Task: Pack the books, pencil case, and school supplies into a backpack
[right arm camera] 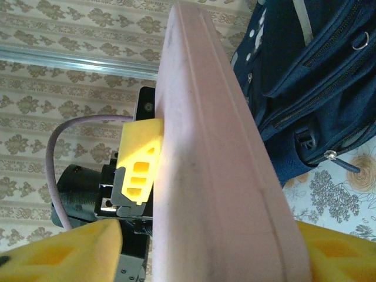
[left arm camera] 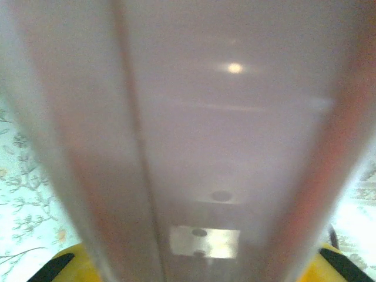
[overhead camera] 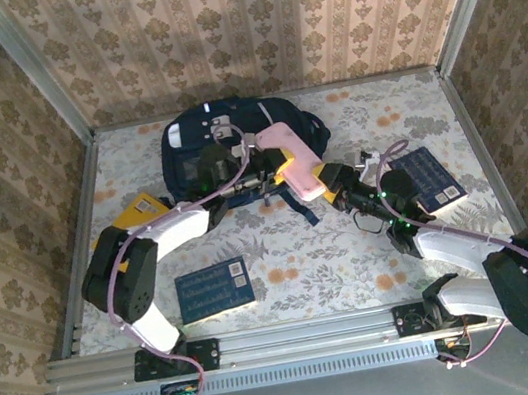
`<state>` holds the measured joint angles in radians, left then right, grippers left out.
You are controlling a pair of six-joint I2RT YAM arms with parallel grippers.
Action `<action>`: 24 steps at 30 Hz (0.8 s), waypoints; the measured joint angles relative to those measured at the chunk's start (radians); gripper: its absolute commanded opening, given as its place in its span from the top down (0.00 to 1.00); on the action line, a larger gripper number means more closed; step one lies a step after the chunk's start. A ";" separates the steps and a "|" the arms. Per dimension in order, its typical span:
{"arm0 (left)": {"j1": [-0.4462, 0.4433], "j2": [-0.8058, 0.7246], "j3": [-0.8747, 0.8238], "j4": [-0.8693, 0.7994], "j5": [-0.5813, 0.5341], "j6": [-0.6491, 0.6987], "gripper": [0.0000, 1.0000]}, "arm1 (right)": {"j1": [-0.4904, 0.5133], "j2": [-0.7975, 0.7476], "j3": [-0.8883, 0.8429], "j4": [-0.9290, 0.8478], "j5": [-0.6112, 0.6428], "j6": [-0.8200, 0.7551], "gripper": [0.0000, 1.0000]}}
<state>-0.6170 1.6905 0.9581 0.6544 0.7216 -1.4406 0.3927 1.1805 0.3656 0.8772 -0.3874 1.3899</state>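
Pencil case (overhead camera: 293,157): pink, held clear of table (overhead camera: 355,253), tilted, just in front of backpack (overhead camera: 225,143), upper end over its right part.
Lower end pinched by right gripper (overhead camera: 324,184), yellow fingers (right arm camera: 76,252) on both flanks.
Mid-length clamped by left gripper (overhead camera: 280,170), one finger flat against case side in right wrist view.
Backpack lying at far centre of table.
Yellow book (overhead camera: 139,210) left of backpack, partly under left arm.
Blue book (overhead camera: 214,289) near front edge.
Navy book (overhead camera: 428,178) at right.
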 measured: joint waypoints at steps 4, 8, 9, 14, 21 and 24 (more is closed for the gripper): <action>-0.008 0.016 0.000 0.061 0.000 -0.039 0.83 | 0.001 0.003 -0.005 0.013 0.017 0.006 0.57; -0.009 0.023 0.000 0.090 0.001 -0.051 0.62 | 0.001 -0.002 -0.009 0.032 0.032 0.020 0.62; -0.010 0.025 0.000 0.094 0.004 -0.052 0.57 | 0.001 -0.009 -0.013 0.032 0.038 0.024 0.62; -0.004 0.035 0.068 -0.065 0.046 0.035 0.48 | -0.026 -0.168 -0.045 -0.101 0.081 -0.037 0.65; 0.114 0.099 0.502 -0.656 0.033 0.450 0.47 | -0.063 -0.528 0.032 -0.546 0.184 -0.295 0.67; 0.151 0.142 0.656 -0.827 -0.010 0.578 0.46 | -0.071 -0.587 0.064 -0.656 0.208 -0.373 0.67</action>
<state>-0.4664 1.8328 1.6138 -0.1726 0.7116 -0.8627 0.3222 0.5938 0.4301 0.2211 -0.1795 1.0172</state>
